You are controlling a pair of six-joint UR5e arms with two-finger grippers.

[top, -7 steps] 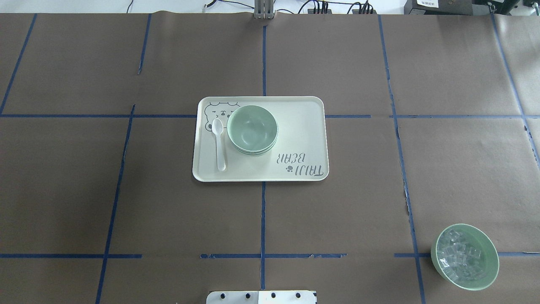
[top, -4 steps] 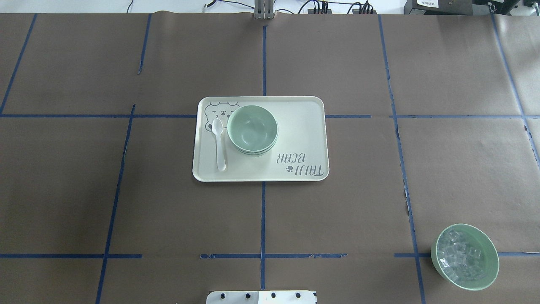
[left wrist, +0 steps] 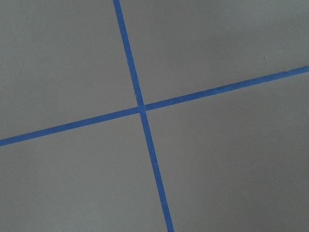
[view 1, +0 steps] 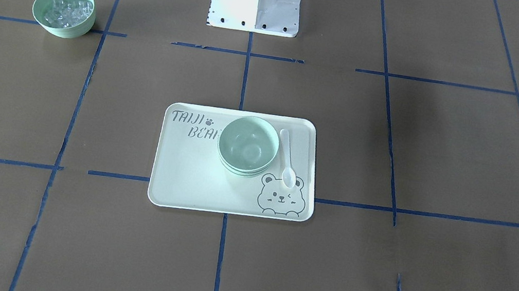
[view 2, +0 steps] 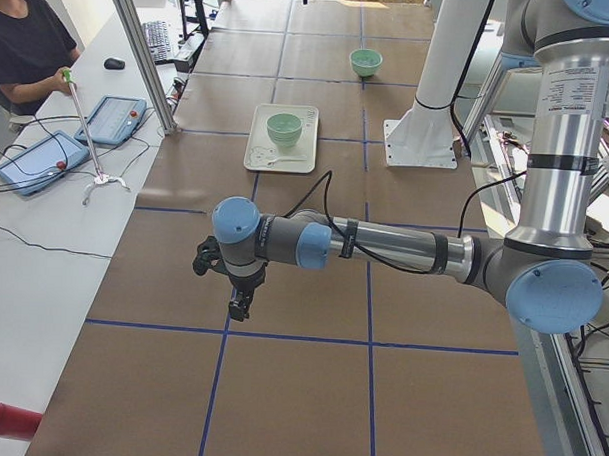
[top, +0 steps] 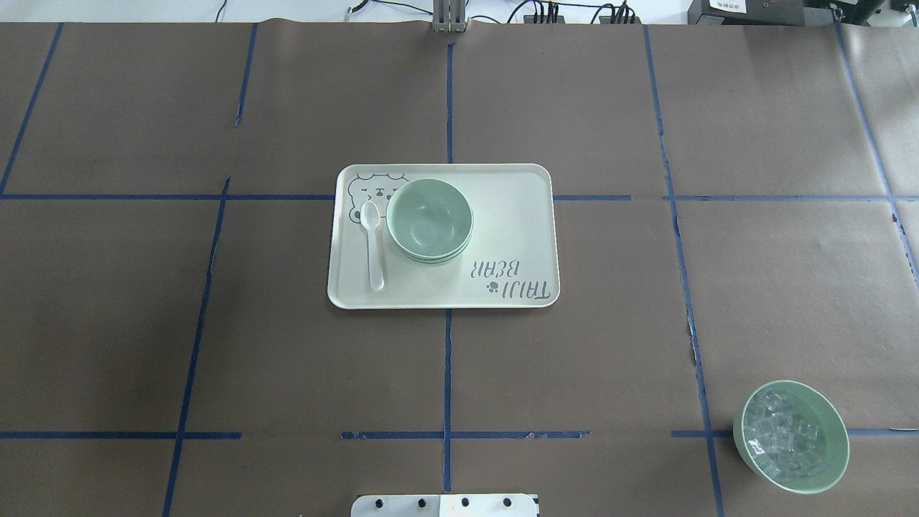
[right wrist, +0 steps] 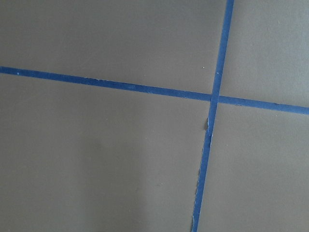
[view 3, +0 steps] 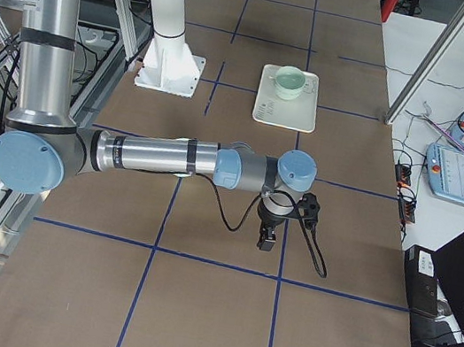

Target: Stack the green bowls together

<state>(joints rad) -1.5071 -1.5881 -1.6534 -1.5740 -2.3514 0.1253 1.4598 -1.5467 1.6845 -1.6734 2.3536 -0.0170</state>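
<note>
The fingers of the left gripper (view 2: 240, 306) are seen only from the table's end, pointed down over the brown paper, and how far they are parted cannot be told; nothing is seen held between them. The same is true of the right gripper (view 3: 267, 238), which is hung low over the table (top: 215, 323) near its other end, with its opening not to be judged and no object seen in it. In both wrist views only a crossing of blue tape lines (left wrist: 140, 107) on the paper is shown.

Well apart from both grippers, the green bowls (top: 429, 219) are found nested as one upright stack, with lower rims shown under the top bowl. The stack is set on the pale bear-print tray (top: 517, 194) at the table's middle. A white spoon (top: 373, 248) is laid on the tray just beside the stack, bowl end by the bear drawing. A separate green bowl of clear cubes (top: 791, 436) is placed near the robot's right, off the tray.
</note>
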